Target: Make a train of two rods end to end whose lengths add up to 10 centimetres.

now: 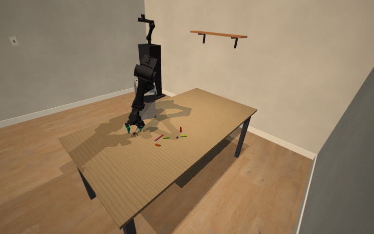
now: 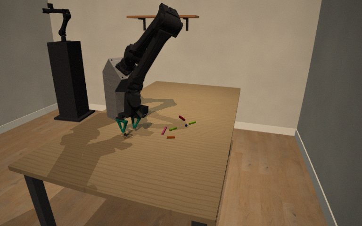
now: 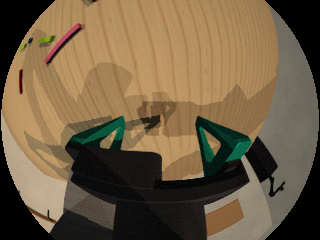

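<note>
Seen from the exterior view, the arm's base (image 2: 111, 87) stands at the back left of the tabletop (image 2: 160, 173). The gripper (image 2: 128, 130) hangs just above the tabletop in front of the base. To its right, well apart from it, lies a loose cluster. The leftmost rod (image 2: 163, 130) comes first, with the middle rod (image 2: 173, 128) just beside it. The nearest rod (image 2: 170, 137) lies in front of both. Further right sits a small block (image 2: 185, 125), with the rearmost rod (image 2: 182, 117) behind it and the rightmost rod (image 2: 192, 122) beside it. None of these touch. A pedestal (image 2: 66, 79) stands on the floor behind the tabletop's left end, and a shelf (image 2: 162, 16) hangs on the back wall.
</note>
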`<state>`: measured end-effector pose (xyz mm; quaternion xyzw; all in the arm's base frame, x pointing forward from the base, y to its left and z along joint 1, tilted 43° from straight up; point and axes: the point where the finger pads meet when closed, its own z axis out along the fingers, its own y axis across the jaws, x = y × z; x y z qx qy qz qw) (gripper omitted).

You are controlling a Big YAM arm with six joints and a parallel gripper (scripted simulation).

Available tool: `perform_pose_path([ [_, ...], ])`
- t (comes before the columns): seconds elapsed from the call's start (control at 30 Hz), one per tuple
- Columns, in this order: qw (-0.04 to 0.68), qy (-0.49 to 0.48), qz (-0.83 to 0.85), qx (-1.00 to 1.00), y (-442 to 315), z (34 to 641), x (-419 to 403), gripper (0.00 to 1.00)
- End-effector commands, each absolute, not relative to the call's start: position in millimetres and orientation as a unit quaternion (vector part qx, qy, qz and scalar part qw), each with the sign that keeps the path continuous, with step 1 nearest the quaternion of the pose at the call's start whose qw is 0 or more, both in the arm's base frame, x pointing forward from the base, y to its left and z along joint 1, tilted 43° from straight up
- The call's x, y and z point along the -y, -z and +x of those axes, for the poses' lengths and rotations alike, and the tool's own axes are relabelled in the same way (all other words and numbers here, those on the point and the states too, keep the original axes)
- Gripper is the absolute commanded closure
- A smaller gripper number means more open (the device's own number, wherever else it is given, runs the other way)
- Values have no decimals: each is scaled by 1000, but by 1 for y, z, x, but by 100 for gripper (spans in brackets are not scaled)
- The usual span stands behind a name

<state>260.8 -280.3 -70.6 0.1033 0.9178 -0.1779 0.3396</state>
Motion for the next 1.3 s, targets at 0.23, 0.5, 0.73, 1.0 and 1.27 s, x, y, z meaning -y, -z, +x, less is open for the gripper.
perform_pose_path([
  [0.23,319,199,3,-927,66,271,268,0],
  [0.5,306,231,-103,-918,48,289,255,0],
  [0.73,297,242,-152,-911,43,296,248,0],
  [1.0,280,244,-198,-907,47,299,239,0],
  [1.27,265,273,-286,-879,30,312,229,0],
])
